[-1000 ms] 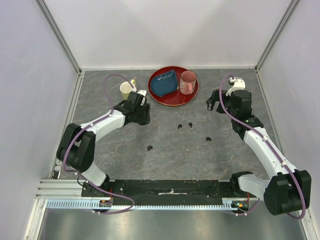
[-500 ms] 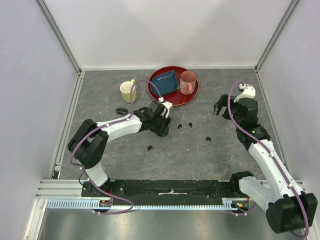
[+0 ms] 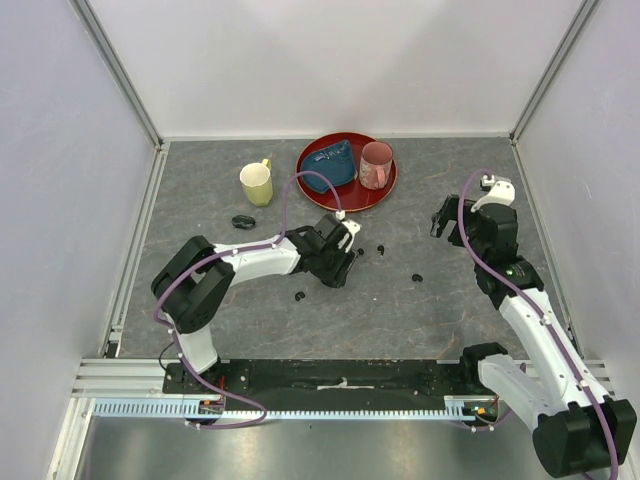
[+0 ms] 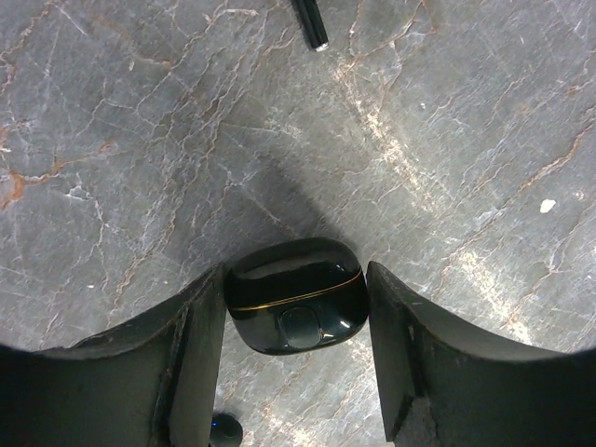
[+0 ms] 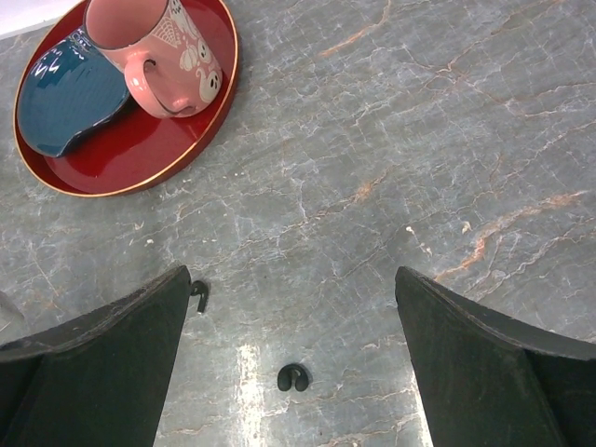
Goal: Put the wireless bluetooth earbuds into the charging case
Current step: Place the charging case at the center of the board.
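The black oval charging case [image 4: 296, 296], lid closed with a gold seam, hangs just above the table with my left gripper [image 4: 296, 272] shut on it. In the top view that gripper [image 3: 345, 262] is at the table's middle and hides the case. Black earbuds lie around it: one [image 3: 381, 249] to its right, one [image 3: 417, 277] further right, one [image 3: 299, 296] near its left. A stem [image 4: 312, 23] shows ahead in the left wrist view. My right gripper [image 5: 291, 275] hangs open above an earbud [image 5: 294, 376], with another [image 5: 199, 293] beside its left finger.
A red tray [image 3: 349, 198] at the back holds a blue dish [image 3: 330, 167] and a pink mug [image 3: 376, 165]. A yellow mug [image 3: 257, 183] stands to its left, with a second black case [image 3: 242, 222] on the table below it. Walls enclose three sides.
My left arm swung right from beside the yellow mug to the table's middle, carrying the case. The second case came into view. My right arm drew back slightly to the right.
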Robot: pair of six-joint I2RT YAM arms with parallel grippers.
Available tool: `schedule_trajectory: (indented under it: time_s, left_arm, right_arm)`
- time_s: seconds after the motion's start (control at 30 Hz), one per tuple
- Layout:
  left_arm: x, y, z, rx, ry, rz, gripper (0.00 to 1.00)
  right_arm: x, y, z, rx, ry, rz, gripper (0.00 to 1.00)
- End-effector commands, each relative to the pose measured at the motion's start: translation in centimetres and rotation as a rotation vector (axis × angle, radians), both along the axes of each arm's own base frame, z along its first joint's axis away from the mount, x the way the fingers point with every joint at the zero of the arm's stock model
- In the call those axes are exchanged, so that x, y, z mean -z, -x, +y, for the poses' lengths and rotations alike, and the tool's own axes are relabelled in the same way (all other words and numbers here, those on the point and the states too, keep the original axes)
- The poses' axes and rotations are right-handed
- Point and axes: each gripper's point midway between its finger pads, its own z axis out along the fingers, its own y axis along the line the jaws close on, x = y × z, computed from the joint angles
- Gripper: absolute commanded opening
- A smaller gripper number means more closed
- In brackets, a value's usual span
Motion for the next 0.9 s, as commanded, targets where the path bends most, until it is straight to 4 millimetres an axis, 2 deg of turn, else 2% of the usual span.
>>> schedule_trajectory:
  time_s: [0.0, 0.23, 0.47, 0.67, 0.77, 0.8, 0.87]
  left_arm:
    - [-0.6, -0.7, -0.3, 0.020, -0.014, -0.041, 0.63]
    - [-1.8, -0.4, -0.3, 0.017, 0.011, -0.060, 0.73]
    - [-3.8, -0.9, -0.1, -0.016, 0.038, -0.108, 0.78]
    - [-7.4, -1.6, 0.8, -0.085, 0.091, -0.205, 0.82]
    - [-9.5, -1.9, 1.8, -0.121, 0.117, -0.264, 0.85]
    - [-9.8, -1.8, 2.0, -0.131, 0.124, -0.275, 0.86]
    - [-11.5, -2.3, 2.9, -0.169, 0.149, -0.320, 0.88]
  right_arm:
    - [-0.5, 0.2, 0.4, -0.024, -0.009, -0.022, 0.98]
    - [-0.2, 0.3, 1.3, -0.080, -0.016, -0.010, 0.98]
    - [0.1, 0.2, 2.0, -0.115, -0.027, 0.004, 0.98]
    - [0.0, -0.2, 2.6, -0.157, -0.024, -0.014, 0.98]
    - [-0.1, -0.2, 4.2, -0.238, -0.065, -0.040, 0.98]
    - [0.2, -0.1, 4.7, -0.262, -0.081, -0.029, 0.98]
    - [0.9, -0.2, 4.5, -0.227, -0.105, 0.011, 0.98]
